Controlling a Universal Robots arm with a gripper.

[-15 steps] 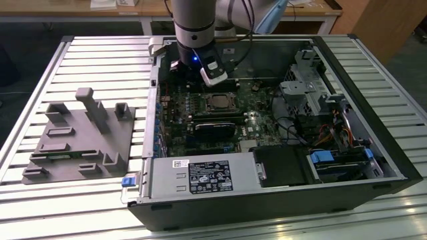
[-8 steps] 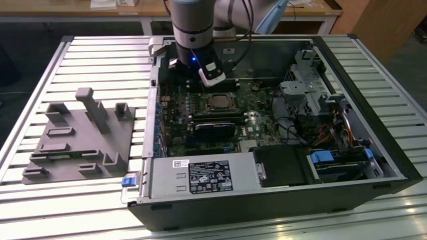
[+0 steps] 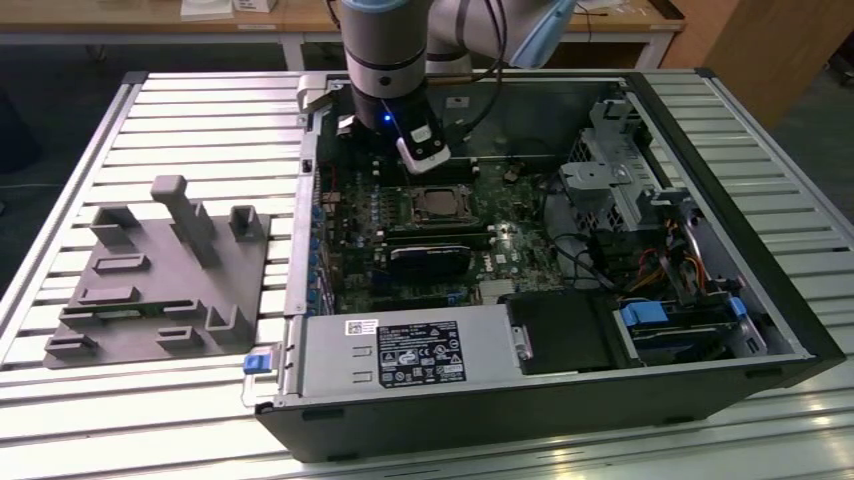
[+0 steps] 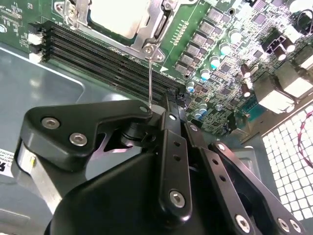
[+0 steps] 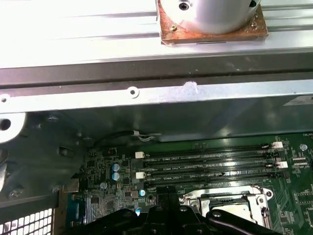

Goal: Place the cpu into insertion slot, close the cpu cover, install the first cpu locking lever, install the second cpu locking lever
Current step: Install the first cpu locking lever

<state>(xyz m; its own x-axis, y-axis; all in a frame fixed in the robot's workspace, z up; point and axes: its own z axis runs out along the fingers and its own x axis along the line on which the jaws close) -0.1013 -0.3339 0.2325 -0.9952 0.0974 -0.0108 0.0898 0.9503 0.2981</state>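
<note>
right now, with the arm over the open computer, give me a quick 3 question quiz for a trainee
1. True or false: the chip already lies seated inside the metal frame.
2. In the second wrist view, what runs from the frame's corner to the tip of the gripper? A) a ribbon cable B) a thin wire lever C) a screwdriver
3. In the exterior view, on which side of the case does the grey holder tray lie, and on what?

Key
1. True
2. B
3. The exterior view's left, on the slatted table
</note>
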